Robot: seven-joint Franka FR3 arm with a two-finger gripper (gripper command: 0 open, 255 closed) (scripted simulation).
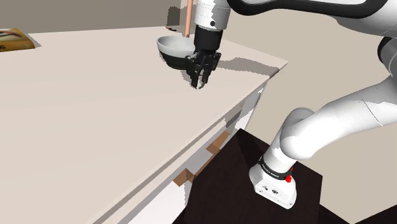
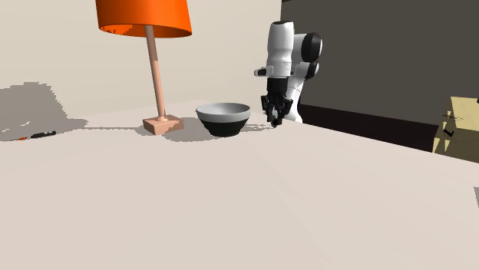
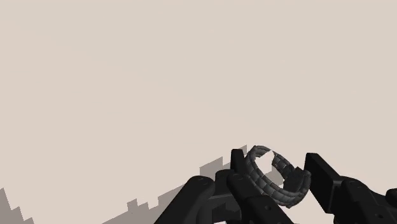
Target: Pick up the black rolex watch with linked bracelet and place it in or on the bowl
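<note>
Although the arm hides part of the bowl [image 1: 167,49] in the upper middle of the shoulder view, you can see its grey rim just left of the fingers [image 1: 196,75]. The watch is too small to make out there. In the wrist view, the dark linked watch [image 3: 261,179] sits between the 2 fingers, which pinch its bracelet from both sides against the pale tabletop [image 3: 127,76]. Its face is turned away.

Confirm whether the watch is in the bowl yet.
Out. The watch is clasped between the jaws, which hang beside the bowl rather than over it. What shows of the bowl's inside looks empty.
</note>
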